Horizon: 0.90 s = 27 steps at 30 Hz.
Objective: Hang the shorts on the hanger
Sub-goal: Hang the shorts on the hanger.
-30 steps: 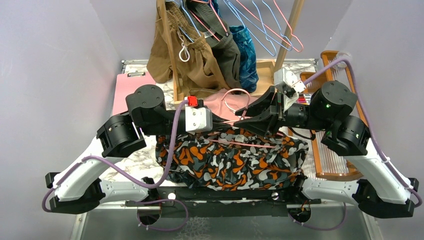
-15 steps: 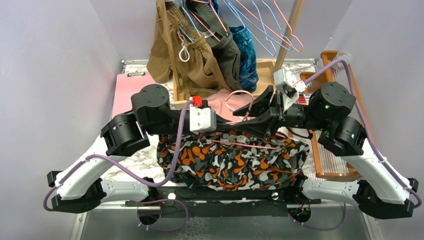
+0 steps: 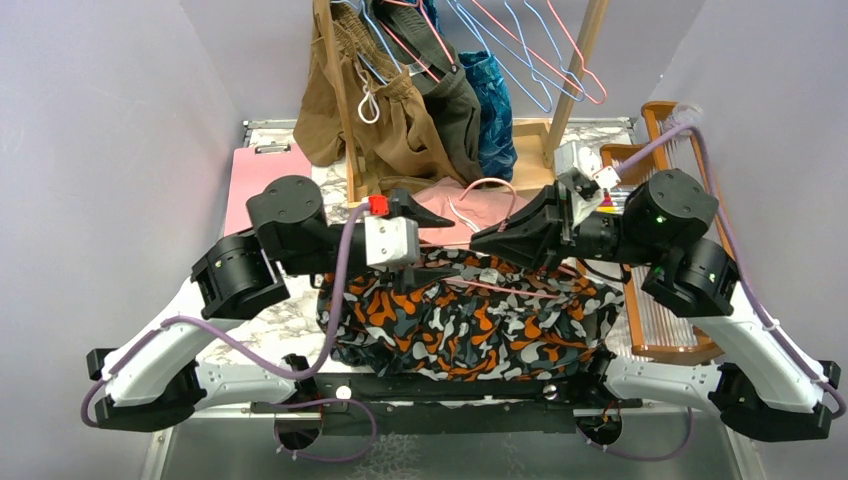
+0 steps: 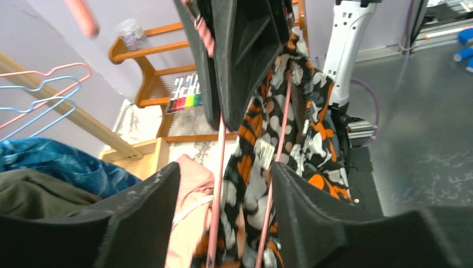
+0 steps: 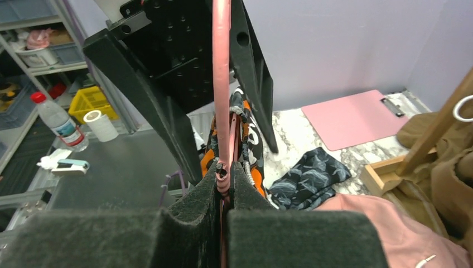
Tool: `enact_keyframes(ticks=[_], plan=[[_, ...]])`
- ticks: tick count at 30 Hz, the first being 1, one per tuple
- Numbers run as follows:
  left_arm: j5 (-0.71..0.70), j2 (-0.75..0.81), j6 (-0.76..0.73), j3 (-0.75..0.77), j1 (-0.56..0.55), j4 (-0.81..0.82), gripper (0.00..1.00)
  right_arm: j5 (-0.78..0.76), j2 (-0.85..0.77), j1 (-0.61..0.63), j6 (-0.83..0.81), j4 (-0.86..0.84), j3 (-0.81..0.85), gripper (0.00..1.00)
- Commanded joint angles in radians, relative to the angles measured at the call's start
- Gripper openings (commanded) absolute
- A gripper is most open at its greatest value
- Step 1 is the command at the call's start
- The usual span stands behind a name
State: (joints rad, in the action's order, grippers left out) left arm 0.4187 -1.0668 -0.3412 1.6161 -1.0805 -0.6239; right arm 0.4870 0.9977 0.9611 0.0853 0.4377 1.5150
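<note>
The right gripper (image 5: 224, 176) is pinched tight on the thin pink wire of the hanger (image 3: 500, 290), its pads meeting around the wire near the base of the hook. Facing it from the other side, the left gripper (image 4: 223, 170) stands parted about halfway, and two runs of the hanger's wire pass between its fingers (image 4: 148, 206) without being clamped. The shorts (image 3: 460, 325) hang bunched beneath both grippers, above the near part of the table (image 3: 270, 320), with the hanger's bar running across their upper fabric
</note>
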Motion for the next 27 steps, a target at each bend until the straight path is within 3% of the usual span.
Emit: enact_keyframes(ticks=[1,7,14,17,27], plan=[[-0.086,0.095,0.006,-0.037,-0.003,0.042,0.65,-0.067,-0.05,0.001,-0.024,0.007,0.012,0.01],[-0.196,0.156,0.008,-0.087,-0.003,0.042,0.6,-0.067,-0.072,0.001,-0.02,0.04,0.022,0.01],[-0.297,0.179,0.002,-0.127,-0.003,0.065,0.4,-0.072,-0.079,0.001,-0.022,0.058,0.041,0.01],[-0.317,0.191,0.0,-0.139,-0.003,0.066,0.25,-0.089,-0.085,0.0,-0.028,0.065,0.053,0.01],[-0.4,0.255,0.007,-0.173,-0.003,0.062,0.08,-0.125,-0.101,0.001,-0.047,0.09,0.097,0.01]])
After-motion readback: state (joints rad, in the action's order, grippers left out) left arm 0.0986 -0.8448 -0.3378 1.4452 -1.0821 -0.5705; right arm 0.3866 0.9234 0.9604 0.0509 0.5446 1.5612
